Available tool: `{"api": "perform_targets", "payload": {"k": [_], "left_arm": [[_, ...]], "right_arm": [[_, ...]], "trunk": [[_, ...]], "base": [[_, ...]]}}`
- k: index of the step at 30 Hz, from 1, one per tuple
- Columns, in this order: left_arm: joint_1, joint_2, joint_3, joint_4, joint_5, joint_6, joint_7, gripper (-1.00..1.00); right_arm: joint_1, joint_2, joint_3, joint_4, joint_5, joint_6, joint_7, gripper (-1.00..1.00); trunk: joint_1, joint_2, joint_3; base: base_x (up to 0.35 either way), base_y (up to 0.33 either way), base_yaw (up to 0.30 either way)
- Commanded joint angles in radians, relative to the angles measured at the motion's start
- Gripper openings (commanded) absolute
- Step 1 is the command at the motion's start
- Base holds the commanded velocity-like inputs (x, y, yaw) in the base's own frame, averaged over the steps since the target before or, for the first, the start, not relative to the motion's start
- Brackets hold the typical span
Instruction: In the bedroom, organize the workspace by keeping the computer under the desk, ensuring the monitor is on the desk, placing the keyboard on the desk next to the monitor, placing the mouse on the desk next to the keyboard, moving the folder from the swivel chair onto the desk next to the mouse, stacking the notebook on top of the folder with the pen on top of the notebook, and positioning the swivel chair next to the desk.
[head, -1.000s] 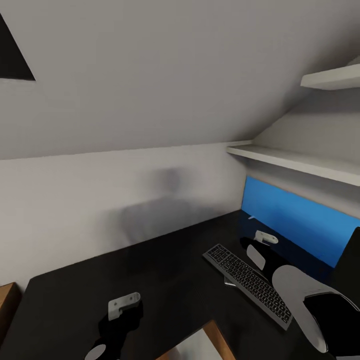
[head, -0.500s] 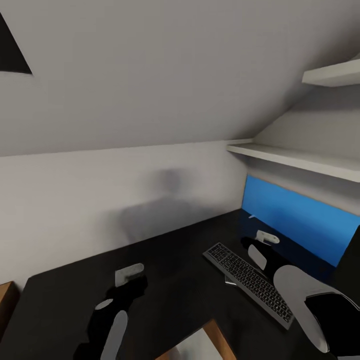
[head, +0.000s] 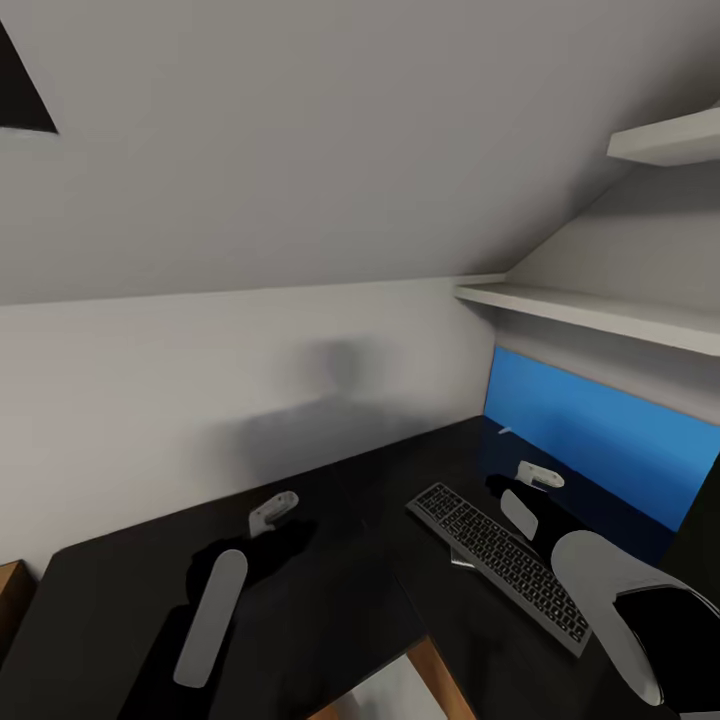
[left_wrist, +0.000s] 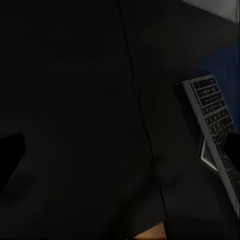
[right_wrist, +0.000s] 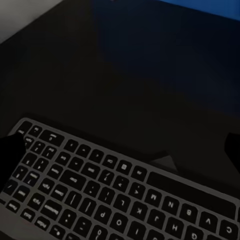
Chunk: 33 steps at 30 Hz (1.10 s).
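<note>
Hovering my left hand (head: 272, 511) over the bare left half of the black desk (head: 330, 590), nothing in it. Can't tell how far its fingers are apart; from the head view I only get the pale tip, and the left wrist view is mostly dark desktop. My right hand (head: 538, 476) sits over the far end of the keyboard (head: 495, 565), between it and the monitor (head: 610, 440). In the right wrist view dark finger edges frame the keys with a wide gap between them, so I read it as spread and gripping nothing.

Keyboard lies flat on the desk, just in front of the blue monitor screen, running diagonally along it. A small pale wedge pokes out from under its near edge; can't identify it. Shelves (head: 590, 315) are on the wall above the monitor.

Judgement: monitor and keyboard steps look done. Mouse is likely next. No sign of mouse, folder, notebook, pen or chair from where I stand, so the next move calls for locating them, then fetching the mouse to the spot beside the keyboard.
</note>
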Motion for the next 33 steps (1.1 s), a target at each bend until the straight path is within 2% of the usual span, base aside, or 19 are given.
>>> {"api": "perform_targets", "payload": {"k": [1, 4, 6, 9, 13, 18, 21, 24, 26, 33], "left_arm": [[-0.001, 0.0, 0.003, 0.001, 0.041, -0.001, 0.011, 1.0], [-0.001, 0.0, 0.021, 0.007, 0.092, -0.004, 0.028, 1.0], [-0.002, 0.0, 0.041, 0.011, 0.12, -0.005, 0.086, 1.0], [-0.002, 0.0, 0.05, -0.009, 0.141, -0.006, 0.187, 1.0], [-0.002, 0.0, 0.042, -0.031, 0.146, -0.006, 0.215, 1.0], [-0.002, 0.0, -0.008, -0.046, 0.145, -0.006, 0.226, 1.0], [-0.002, 0.0, -0.025, -0.051, 0.145, -0.007, 0.228, 1.0], [-0.002, 0.0, -0.03, -0.073, 0.145, -0.006, 0.229, 1.0], [-0.002, 0.0, -0.033, -0.124, 0.147, -0.003, 0.238, 1.0], [-0.002, 0.0, -0.032, -0.142, 0.148, -0.001, 0.245, 1.0]], "right_arm": [[0.0, -0.001, 0.008, -0.003, -0.004, 0.008, -0.006, 1.0], [0.0, -0.001, 0.008, -0.003, -0.004, 0.008, -0.006, 1.0], [0.0, -0.001, 0.008, -0.003, -0.004, 0.008, -0.007, 1.0], [0.0, -0.001, 0.009, -0.002, -0.003, 0.009, -0.008, 1.0], [0.0, 0.0, 0.009, -0.001, -0.003, 0.009, -0.008, 1.0], [0.0, 0.0, 0.009, -0.002, -0.004, 0.01, -0.008, 1.0], [0.0, -0.001, 0.008, -0.003, -0.004, 0.01, -0.009, 1.0], [0.0, -0.002, 0.007, -0.004, -0.004, 0.01, -0.009, 1.0], [0.0, -0.002, 0.007, -0.005, -0.003, 0.009, -0.011, 1.0], [0.0, -0.002, 0.007, -0.005, -0.003, 0.008, -0.011, 1.0]], "trunk": [[0.004, -0.008, -0.005], [0.016, -0.029, -0.014], [0.023, -0.043, -0.02], [0.035, -0.064, -0.03], [0.05, -0.092, -0.042], [0.069, -0.127, -0.058], [0.081, -0.148, -0.067], [0.092, -0.169, -0.077], [0.1, -0.183, -0.083], [0.127, -0.232, -0.105]], "base": [[0.0, 0.0, 0.0], [0.0, 0.0, 0.0], [0.0, 0.0, 0.0], [0.0, 0.0, 0.0], [0.0, 0.0, 0.0], [0.0, 0.0, 0.0], [0.0, 0.0, 0.0], [0.0, 0.0, 0.0], [0.0, 0.0, 0.0], [0.0, 0.0, 0.0]]}}
